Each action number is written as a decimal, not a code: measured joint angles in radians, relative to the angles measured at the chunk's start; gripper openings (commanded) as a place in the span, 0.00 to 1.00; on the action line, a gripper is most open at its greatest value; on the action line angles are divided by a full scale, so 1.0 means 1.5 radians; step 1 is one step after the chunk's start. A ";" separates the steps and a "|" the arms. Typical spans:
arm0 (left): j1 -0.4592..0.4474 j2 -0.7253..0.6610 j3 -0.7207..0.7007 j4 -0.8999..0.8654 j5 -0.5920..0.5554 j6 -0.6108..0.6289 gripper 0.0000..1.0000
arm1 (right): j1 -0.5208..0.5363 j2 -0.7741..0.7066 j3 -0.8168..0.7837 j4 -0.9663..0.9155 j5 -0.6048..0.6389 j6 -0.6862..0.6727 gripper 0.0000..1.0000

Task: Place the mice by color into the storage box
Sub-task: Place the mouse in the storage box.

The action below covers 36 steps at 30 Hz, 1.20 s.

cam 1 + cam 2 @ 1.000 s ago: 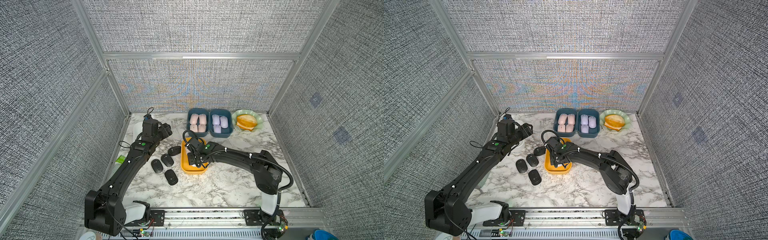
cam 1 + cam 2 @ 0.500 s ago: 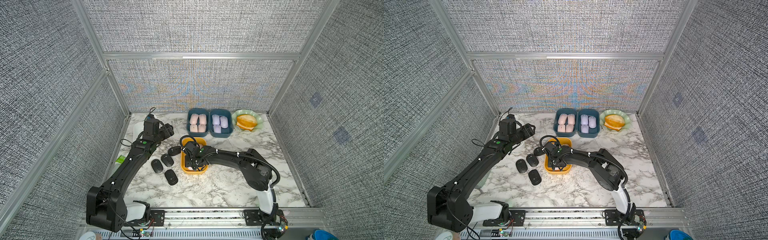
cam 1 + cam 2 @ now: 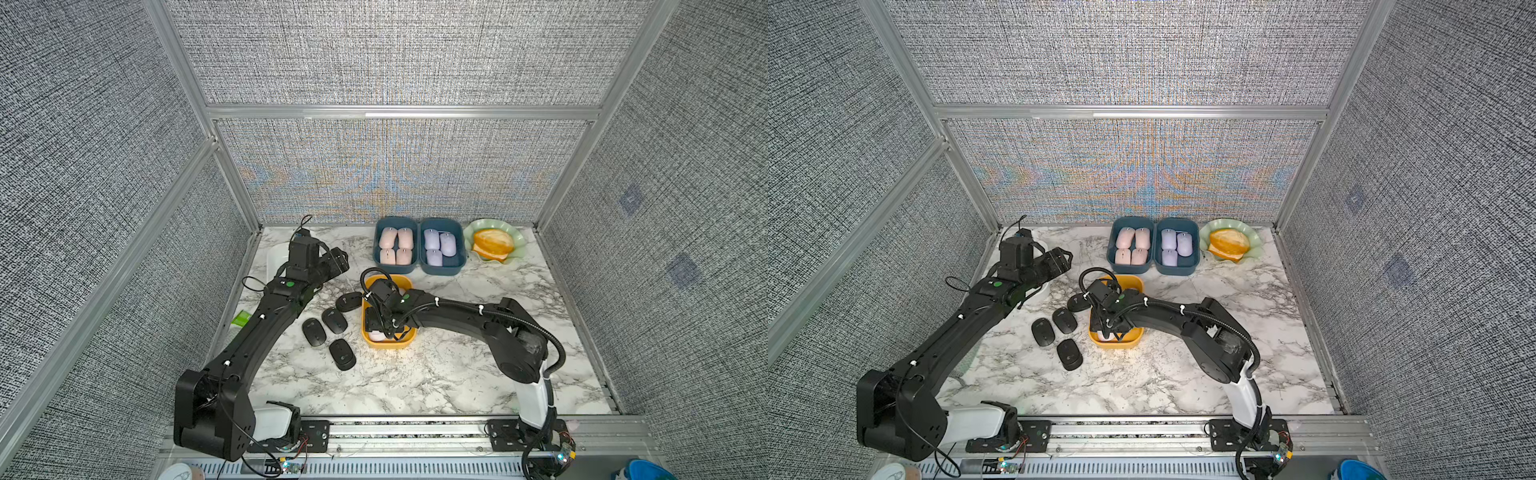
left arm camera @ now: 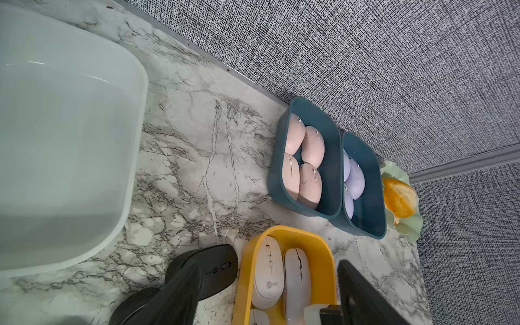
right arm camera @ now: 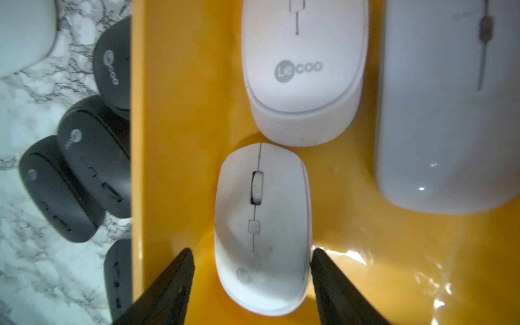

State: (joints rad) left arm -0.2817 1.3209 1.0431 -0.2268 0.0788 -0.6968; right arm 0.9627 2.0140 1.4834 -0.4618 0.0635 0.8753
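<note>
My right gripper (image 5: 251,261) is down inside the yellow storage box (image 5: 174,140), open around a small white mouse (image 5: 263,225) that lies on the box floor. One finger (image 5: 323,273) touches its side and the other stands apart. Two more white mice (image 5: 302,70) lie beside it. Several black mice (image 3: 334,319) sit on the table left of the yellow box (image 3: 388,344). Pink mice (image 3: 395,245) and lilac mice (image 3: 440,245) fill two blue boxes at the back. My left gripper (image 3: 338,259) hovers open and holds nothing, at the back left.
A white box (image 3: 276,255) stands under my left wrist by the left wall. A green plate (image 3: 513,239) with a bread roll (image 3: 492,243) sits at the back right. A small green item (image 3: 240,319) lies by the left edge.
My right gripper has slid toward the near end of the yellow box and its jaws have widened around the white mouse. The left arm has barely moved.
</note>
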 measured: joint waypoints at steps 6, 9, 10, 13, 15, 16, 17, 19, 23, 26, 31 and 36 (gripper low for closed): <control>0.000 0.000 0.000 0.000 0.006 0.000 0.78 | -0.002 -0.025 -0.027 0.008 -0.030 -0.002 0.68; 0.000 0.000 0.000 0.000 0.012 0.000 0.78 | -0.003 -0.031 -0.042 0.015 -0.042 -0.005 0.68; 0.000 0.000 0.000 0.000 0.012 0.000 0.78 | -0.003 -0.032 -0.045 0.016 -0.049 -0.006 0.68; 0.000 0.002 0.001 0.000 0.017 0.000 0.78 | -0.003 -0.035 -0.054 0.018 -0.055 -0.011 0.68; 0.000 0.005 0.001 0.000 0.020 0.000 0.78 | -0.005 -0.035 -0.056 0.020 -0.065 -0.012 0.68; 0.000 0.006 0.001 0.000 0.020 0.000 0.78 | -0.005 -0.035 -0.056 0.021 -0.068 -0.013 0.68; 0.000 0.008 0.002 0.000 0.022 0.000 0.78 | -0.005 -0.035 -0.057 0.028 -0.079 -0.013 0.68; 0.000 0.011 0.004 -0.001 0.024 0.000 0.78 | -0.005 -0.035 -0.058 0.038 -0.095 -0.012 0.68; 0.000 0.014 0.009 -0.003 0.025 0.000 0.78 | -0.008 -0.042 -0.061 0.056 -0.123 -0.012 0.68; 0.000 0.016 0.009 -0.006 0.025 0.001 0.78 | -0.011 -0.062 -0.061 0.058 -0.127 -0.015 0.68; 0.001 0.017 0.009 -0.007 0.034 0.002 0.78 | -0.020 -0.112 -0.060 0.030 -0.076 -0.045 0.67; 0.001 0.028 0.012 -0.009 0.042 0.004 0.78 | -0.041 -0.166 -0.089 -0.026 0.013 -0.087 0.59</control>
State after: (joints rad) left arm -0.2810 1.3636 1.0618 -0.2398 0.1417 -0.6914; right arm 0.9009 1.7649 1.3495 -0.5011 0.0830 0.7444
